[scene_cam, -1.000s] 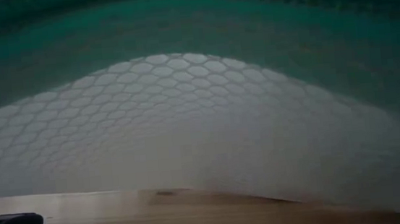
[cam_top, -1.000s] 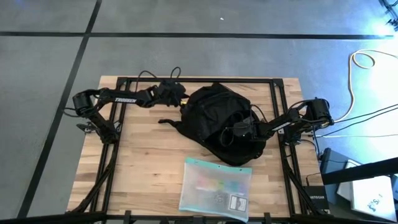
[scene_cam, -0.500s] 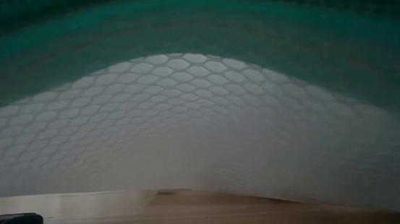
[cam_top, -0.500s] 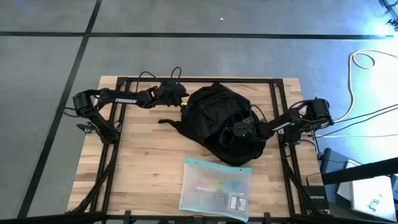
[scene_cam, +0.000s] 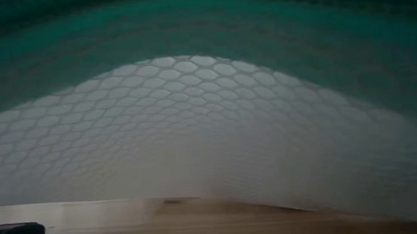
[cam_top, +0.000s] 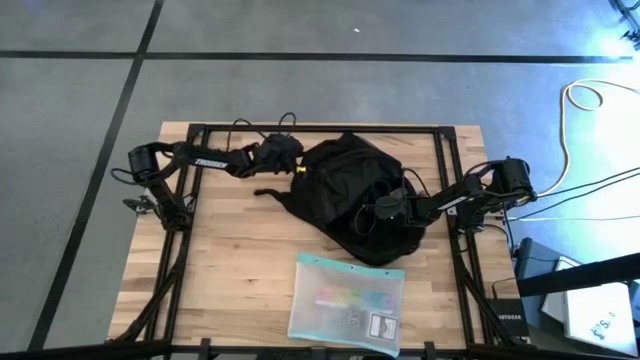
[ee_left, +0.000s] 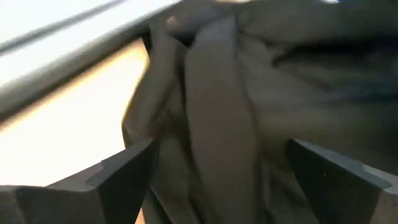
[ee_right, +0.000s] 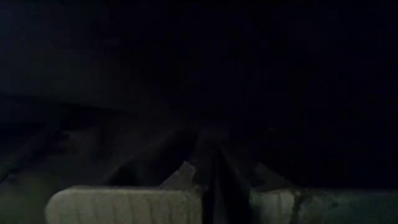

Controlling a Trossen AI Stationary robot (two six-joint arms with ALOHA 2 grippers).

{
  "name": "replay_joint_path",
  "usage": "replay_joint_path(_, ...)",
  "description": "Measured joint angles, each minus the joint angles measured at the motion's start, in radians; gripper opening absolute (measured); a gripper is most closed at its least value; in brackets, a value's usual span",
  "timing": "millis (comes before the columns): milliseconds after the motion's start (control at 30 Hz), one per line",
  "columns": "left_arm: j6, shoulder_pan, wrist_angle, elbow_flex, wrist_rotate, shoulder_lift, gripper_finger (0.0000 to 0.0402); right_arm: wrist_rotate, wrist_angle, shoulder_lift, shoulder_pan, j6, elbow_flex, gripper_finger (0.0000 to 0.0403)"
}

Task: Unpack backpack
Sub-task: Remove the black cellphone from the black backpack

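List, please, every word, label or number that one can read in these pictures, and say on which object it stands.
"TROSSEN": white letters on the left arm, just legible in the high view.
Label on the zip pouch: too small to read.
Print on the box beside the table: too blurred to read.
Backpack: no text visible.

Overhead camera takes in the whole table [cam_top: 230,270] (wrist cameras sit tight against the backpack [cam_top: 345,195]).

Black backpack [cam_top: 345,195] lies centred on the wooden tabletop [cam_top: 230,260]. Left gripper [cam_top: 292,163] at its edge; right gripper [cam_top: 365,220] on top. Zip pouch [cam_top: 345,303] lies nearby.
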State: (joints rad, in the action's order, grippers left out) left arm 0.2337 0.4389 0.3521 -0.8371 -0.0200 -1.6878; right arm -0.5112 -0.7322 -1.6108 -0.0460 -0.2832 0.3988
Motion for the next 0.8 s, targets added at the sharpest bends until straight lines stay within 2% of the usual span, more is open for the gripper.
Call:
replay_joint_path(133,0.0,-0.002,0.012,0.0,0.032,0.0,0.0337,0.0,0.0,0.0,0.0,0.0,0.0,0.0)
replay_joint_path(267,-0.01,-0.006,-0.017,0.0,0.072,0.0,0.0284,0.0,-0.001,0.0,0.0,0.0,0.0,0.0)
replay_joint_path(433,-0.041,-0.005,-0.025,0.0,0.139,0.0,0.016,0.0,-0.005,0.0,0.0,0.0,0.0,0.0)
replay_joint_path(567,-0.074,-0.007,-0.03,0.0,0.151,0.0,0.0039,0.0,-0.006,0.0,0.0,0.0,0.0,0.0)
replay_joint_path(600,-0.081,-0.005,-0.03,0.0,0.151,0.0,0.0021,0.0,-0.006,0.0,0.0,0.0,0.0,0.0)
replay_joint_path(800,-0.084,0.016,-0.018,-0.001,0.154,0.0,0.0001,0.003,-0.006,0.0,0.0,0.0,0.0,0.0)
